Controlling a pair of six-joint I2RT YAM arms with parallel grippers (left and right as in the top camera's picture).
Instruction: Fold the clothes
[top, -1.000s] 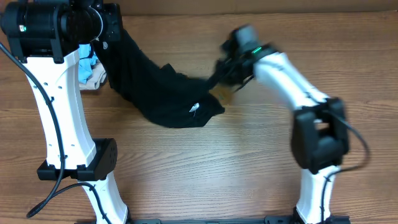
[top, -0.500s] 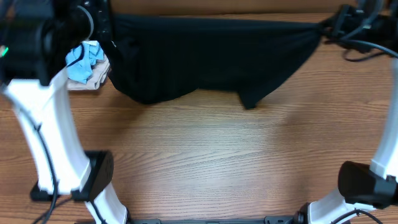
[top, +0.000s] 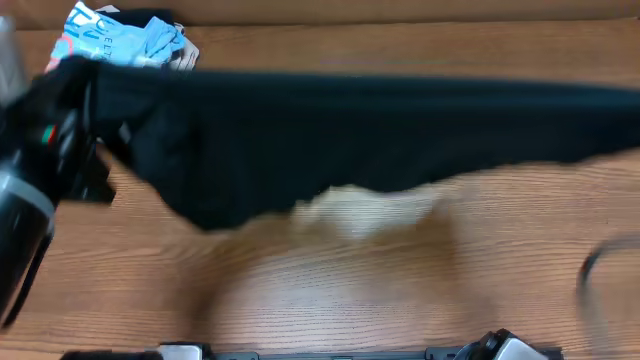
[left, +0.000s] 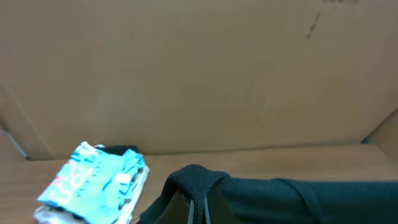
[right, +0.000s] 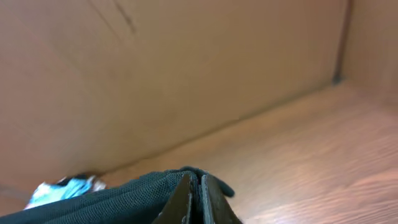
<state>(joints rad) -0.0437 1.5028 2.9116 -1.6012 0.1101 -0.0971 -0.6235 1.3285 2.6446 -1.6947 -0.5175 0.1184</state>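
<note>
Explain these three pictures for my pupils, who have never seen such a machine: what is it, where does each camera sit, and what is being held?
The machine is two robot arms at a wooden table, each ending in a two-finger gripper. The wide picture comes from a fixed camera above the table; it is blurred. The other two come from small cameras on the wrists, looking along each gripper's own fingers. The left gripper and the right gripper each pinch one end of a black shirt, which hangs stretched across the table between them. A crumpled light blue shirt lies at the far left corner, by a cardboard wall.
</note>
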